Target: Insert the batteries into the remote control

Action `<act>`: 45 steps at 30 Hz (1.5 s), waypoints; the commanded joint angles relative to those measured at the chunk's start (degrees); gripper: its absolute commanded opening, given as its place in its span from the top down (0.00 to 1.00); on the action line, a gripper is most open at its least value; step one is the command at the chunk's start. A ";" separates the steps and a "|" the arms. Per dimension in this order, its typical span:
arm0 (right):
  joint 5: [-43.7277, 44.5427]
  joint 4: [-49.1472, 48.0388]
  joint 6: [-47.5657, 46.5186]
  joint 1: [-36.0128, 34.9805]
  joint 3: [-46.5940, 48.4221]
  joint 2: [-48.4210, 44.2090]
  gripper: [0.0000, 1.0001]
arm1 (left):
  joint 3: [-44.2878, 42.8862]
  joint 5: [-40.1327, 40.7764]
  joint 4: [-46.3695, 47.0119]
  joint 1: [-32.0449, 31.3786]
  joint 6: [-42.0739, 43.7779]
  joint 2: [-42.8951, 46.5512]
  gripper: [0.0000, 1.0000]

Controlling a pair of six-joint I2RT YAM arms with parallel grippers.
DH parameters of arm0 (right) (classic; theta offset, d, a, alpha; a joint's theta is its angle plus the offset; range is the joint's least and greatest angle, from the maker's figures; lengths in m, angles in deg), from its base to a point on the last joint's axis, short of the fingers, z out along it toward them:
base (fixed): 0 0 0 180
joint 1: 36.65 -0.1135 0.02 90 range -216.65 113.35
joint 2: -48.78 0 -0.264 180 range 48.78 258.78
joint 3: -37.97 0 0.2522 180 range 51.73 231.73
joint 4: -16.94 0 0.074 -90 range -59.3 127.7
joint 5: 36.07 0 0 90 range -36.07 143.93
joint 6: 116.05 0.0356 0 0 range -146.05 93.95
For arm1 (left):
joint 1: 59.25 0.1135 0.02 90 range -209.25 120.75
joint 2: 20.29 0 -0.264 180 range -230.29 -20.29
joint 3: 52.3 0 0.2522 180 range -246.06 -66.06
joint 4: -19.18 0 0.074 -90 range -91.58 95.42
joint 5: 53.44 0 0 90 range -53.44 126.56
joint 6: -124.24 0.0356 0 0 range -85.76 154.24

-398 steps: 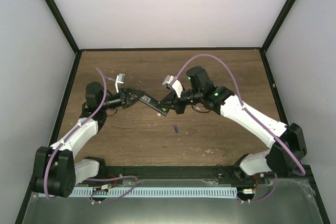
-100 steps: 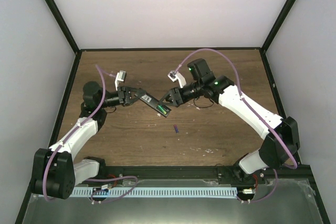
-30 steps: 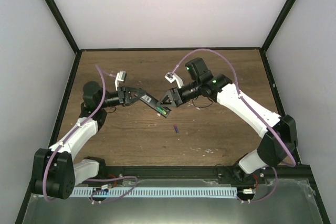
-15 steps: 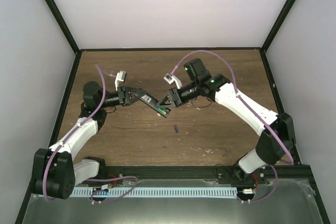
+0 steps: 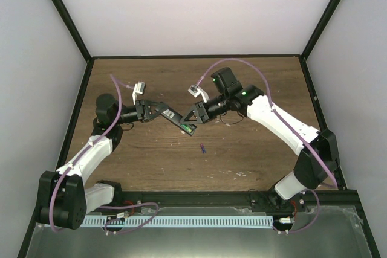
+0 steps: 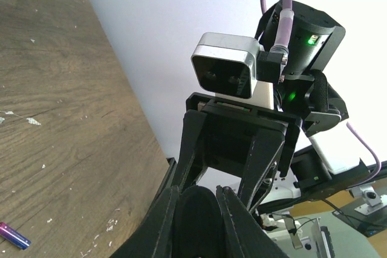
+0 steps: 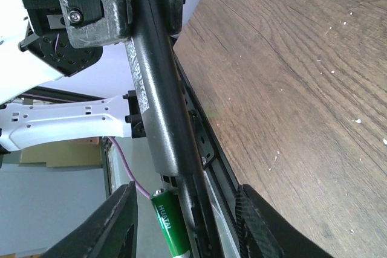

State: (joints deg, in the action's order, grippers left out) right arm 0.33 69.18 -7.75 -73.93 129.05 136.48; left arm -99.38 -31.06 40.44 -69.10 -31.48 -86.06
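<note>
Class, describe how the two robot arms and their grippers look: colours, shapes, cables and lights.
The left arm and right arm have white shells and black joints; a purple cable loops along each. The left gripper and right gripper are black, two-fingered, each carrying a small silver-grey camera. Green lights glow on the right wrist.

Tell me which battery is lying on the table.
The purple-blue battery, alone on the table; the green battery is up at the remote control.

Overhead wide; 2 wrist views close, sharing remote (image 7: 158, 107).
</note>
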 commanded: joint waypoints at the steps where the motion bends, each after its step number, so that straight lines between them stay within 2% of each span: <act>1: -1.17 0.19 -0.13 -0.45 2.32 1.04 0.64 | -1.24 -0.25 1.01 0.17 1.20 0.48 1.00; 18: -1.73 0.11 -1.33 -0.68 0.69 0.92 0.73 | -1.39 0.32 1.52 0.15 0.70 0.12 1.00; 35: -2.28 -3.14 -3.08 -0.69 -5.02 -2.82 0.80 | -1.54 0.55 7.33 0.27 -3.98 -0.85 1.00; 45: -1.61 -3.48 -4.58 -0.31 -6.57 -3.95 0.81 | -2.19 0.35 7.28 0.44 -4.10 -0.84 1.00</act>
State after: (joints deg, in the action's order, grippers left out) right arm -1.81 64.39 -11.05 -74.35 123.65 134.31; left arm -99.40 -31.25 44.42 -69.10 -34.97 -86.94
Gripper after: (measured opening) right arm 0.185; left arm 0.158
